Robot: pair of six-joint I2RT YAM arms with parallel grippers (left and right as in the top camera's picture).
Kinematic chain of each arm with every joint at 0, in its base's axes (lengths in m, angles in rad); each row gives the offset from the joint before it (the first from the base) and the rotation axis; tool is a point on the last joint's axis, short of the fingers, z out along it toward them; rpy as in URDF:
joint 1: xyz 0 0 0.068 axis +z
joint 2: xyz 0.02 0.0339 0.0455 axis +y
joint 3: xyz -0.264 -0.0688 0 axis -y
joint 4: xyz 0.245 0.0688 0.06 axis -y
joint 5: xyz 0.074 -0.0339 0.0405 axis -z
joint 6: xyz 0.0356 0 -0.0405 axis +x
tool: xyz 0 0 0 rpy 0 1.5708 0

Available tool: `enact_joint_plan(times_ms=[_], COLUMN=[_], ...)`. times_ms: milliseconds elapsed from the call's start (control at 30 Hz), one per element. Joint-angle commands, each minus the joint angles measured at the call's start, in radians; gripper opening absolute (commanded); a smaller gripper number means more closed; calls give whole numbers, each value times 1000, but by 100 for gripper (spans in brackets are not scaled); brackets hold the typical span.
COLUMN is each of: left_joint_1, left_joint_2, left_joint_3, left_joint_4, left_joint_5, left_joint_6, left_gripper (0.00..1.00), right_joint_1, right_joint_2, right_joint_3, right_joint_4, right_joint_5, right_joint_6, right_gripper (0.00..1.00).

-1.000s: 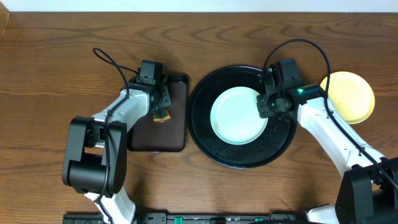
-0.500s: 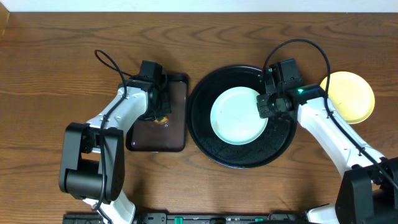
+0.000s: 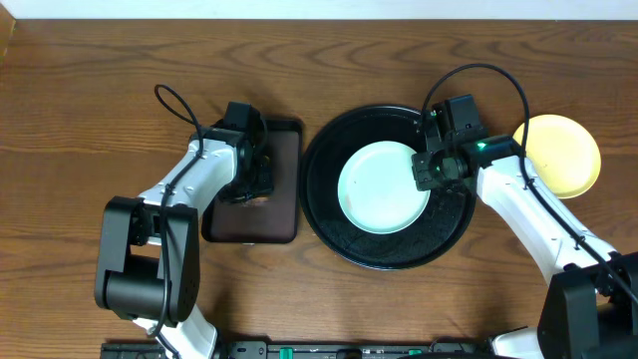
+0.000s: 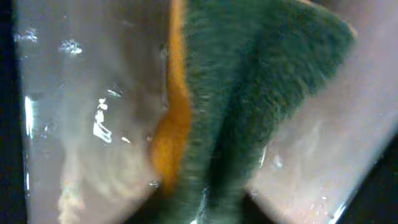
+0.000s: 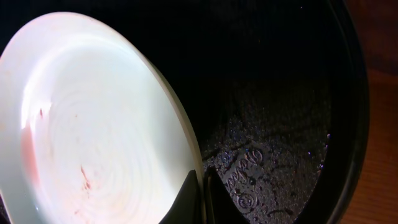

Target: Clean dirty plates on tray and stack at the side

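1. Two plates show: a mint plate (image 3: 381,186) is held up over the black tray (image 3: 344,244), and a yellow plate (image 3: 568,150) on the table (image 3: 100,80) is half under the right arm (image 3: 528,214).
2. The right gripper (image 3: 429,170) is pinched shut on the mint plate's right rim, so the plate lies to its left.
3. The left gripper (image 3: 254,179), over the brown tray (image 3: 284,214), looks clamped on a sponge (image 4: 249,106), though its fingers are blurry. I'd guess the sponge has to travel right.
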Motion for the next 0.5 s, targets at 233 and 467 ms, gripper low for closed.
enact_joint_plan(times_ms=[233,467], left_joint_1=[0,0], left_joint_2=[-53,-101], left_joint_3=[66,103], left_joint_4=[-24,37], left_joint_5=[-6,-7], left_joint_6=[78,123], left_gripper=[64,66], right_joint_1=[-4,-4], right_joint_2=[1,1], right_joint_3=[-4,-123], right_joint_4=[3,126], right_joint_5=[-3,3], right_joint_6=[43,111], right_gripper=[1,1])
